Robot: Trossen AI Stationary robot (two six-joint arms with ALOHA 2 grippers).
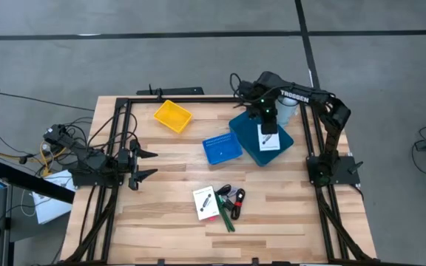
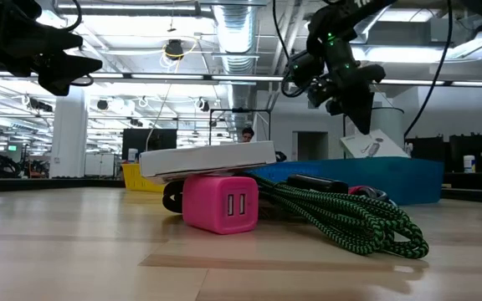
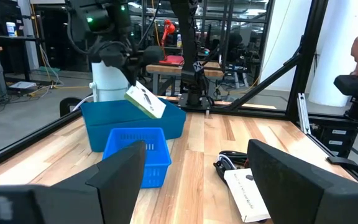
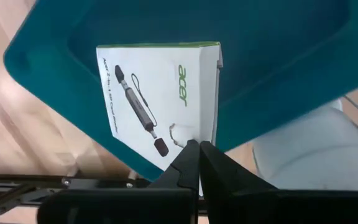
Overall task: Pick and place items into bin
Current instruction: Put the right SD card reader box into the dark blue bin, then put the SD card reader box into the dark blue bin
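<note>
One white cardboard box with black print (image 4: 157, 99) is pinched at its edge by the pressed-together jaws of the right gripper (image 1: 268, 127) and held over the dark blue plastic bin (image 1: 248, 142). A second white box (image 1: 204, 202) is laid on the wooden surface (image 1: 287, 207), partly on one pink charger block (image 2: 220, 202). One black-and-green braided cord (image 2: 350, 219) is piled beside it. Small dark pieces there are hard to make out. The left gripper (image 1: 143, 164) is kept apart, its jaws spread. One small blue basket (image 1: 222, 148) and one yellow tray (image 1: 172, 116) are also seen.
</note>
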